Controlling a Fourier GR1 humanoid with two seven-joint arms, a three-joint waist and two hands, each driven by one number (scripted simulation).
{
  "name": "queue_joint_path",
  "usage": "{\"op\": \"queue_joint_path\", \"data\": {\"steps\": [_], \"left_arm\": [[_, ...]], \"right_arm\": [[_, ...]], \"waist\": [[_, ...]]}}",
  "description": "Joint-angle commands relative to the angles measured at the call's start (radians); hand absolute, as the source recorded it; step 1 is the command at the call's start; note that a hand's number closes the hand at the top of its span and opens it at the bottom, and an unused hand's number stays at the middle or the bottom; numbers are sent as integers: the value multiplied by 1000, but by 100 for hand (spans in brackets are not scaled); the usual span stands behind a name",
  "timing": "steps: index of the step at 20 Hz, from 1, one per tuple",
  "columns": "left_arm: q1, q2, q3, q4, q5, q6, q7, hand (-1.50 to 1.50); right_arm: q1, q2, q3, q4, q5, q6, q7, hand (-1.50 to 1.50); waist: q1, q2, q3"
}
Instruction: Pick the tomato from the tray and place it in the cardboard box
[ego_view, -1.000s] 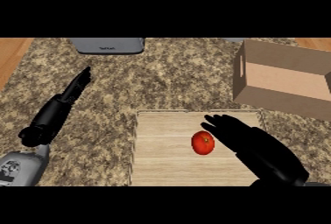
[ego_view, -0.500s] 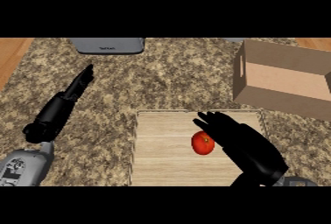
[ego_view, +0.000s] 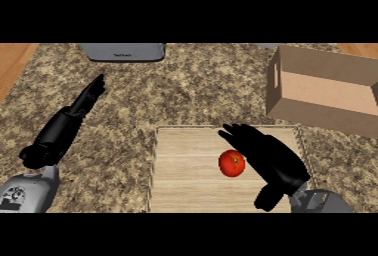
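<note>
Right hand (ego_view: 273, 159): fingers straight, apart
Round red tomato (ego_view: 232, 163): just left of that hand, on pale wooden tray (ego_view: 177, 175)
Surface: speckled brown stone counter (ego_view: 184, 95)
Left hand (ego_view: 77, 112): fingers straight

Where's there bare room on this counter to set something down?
Bare counter lies between the left hand, the grey object and the cardboard box. The tray is bare left of the tomato. Crowded: the tray's right side, with the right hand by the tomato.

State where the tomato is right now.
In the head view the tomato lies on the wooden tray, near its middle, just left of the right hand, with the cardboard box up and to the right.
</note>
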Motion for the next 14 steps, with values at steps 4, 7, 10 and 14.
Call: {"op": "queue_joint_path", "data": {"steps": [4,7,10,14], "left_arm": [[-29,-7,76,81,-15,-69,-50,0],[-6,-37,64,45,-42,-50,-46,0],[13,-67,46,-7,-64,-47,2,0],[-17,-63,85,49,-63,-76,-28,0]], "right_arm": [[25,18,-38,33,39,7,-97,-150],[31,87,26,111,131,-52,-56,-150],[-12,113,-9,154,154,-45,-49,-150],[27,81,-45,223,176,-100,-133,-150]], "waist": [[-3,0,0],[-1,0,0],[0,0,0],[-1,0,0]]}}
